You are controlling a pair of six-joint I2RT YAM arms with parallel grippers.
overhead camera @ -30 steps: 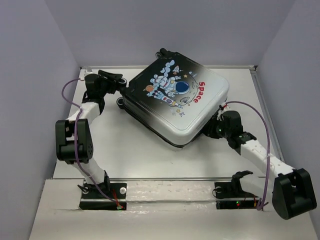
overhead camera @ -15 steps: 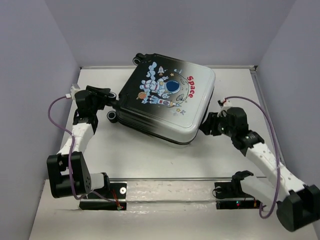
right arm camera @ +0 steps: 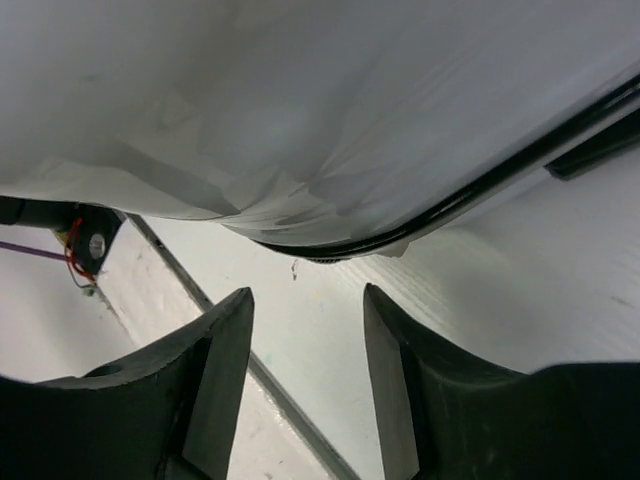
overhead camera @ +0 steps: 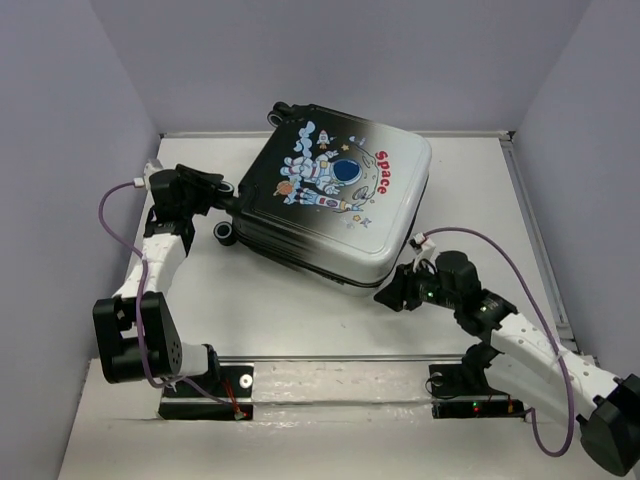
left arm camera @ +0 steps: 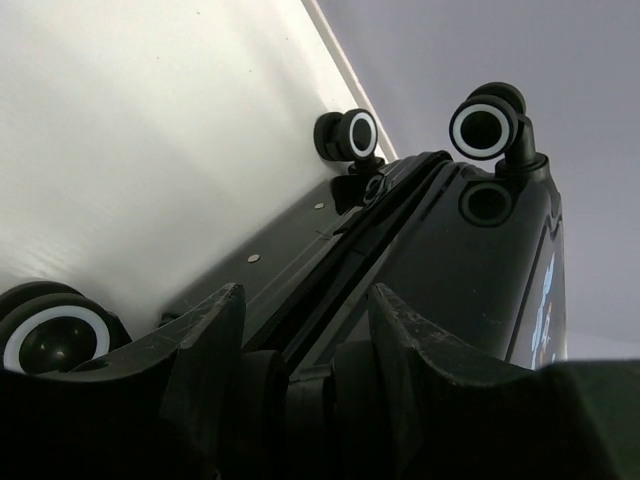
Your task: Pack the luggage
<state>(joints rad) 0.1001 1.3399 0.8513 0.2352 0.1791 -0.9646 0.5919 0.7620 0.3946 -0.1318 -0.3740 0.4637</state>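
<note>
Near edge: right gripper (right arm camera: 305,295) low over the table (overhead camera: 270,300), jaws apart with nothing between them, only bare tabletop seen through the gap; it sits just beside the near right corner of the suitcase (overhead camera: 335,205), the white shell overhanging it in the wrist view

Mid table: suitcase lying flat and shut, printed side up, turned at an angle, white end toward the right arm, black wheeled end toward the left; shell judged stiff, glossy and probably slippery; body too thick to be spanned by either pair of jaws; likely light if empty and apt to slide on the smooth table when pushed from one side only

Hold judged best at the seam (left arm camera: 390,215) running round the rim, or at a wheel stem; rounded corners offer little purchase

Far left: left gripper (left arm camera: 305,295) set at the wheeled end, fingers around one of the wheels; whether it is clamped on it cannot be told; other wheels (left arm camera: 352,133) close on both sides and could foul the fingers

Around: purple cable (overhead camera: 110,215) looped clear of the case; side walls (overhead camera: 80,150) and back wall close, little room left behind the case for the lid to be swung
</note>
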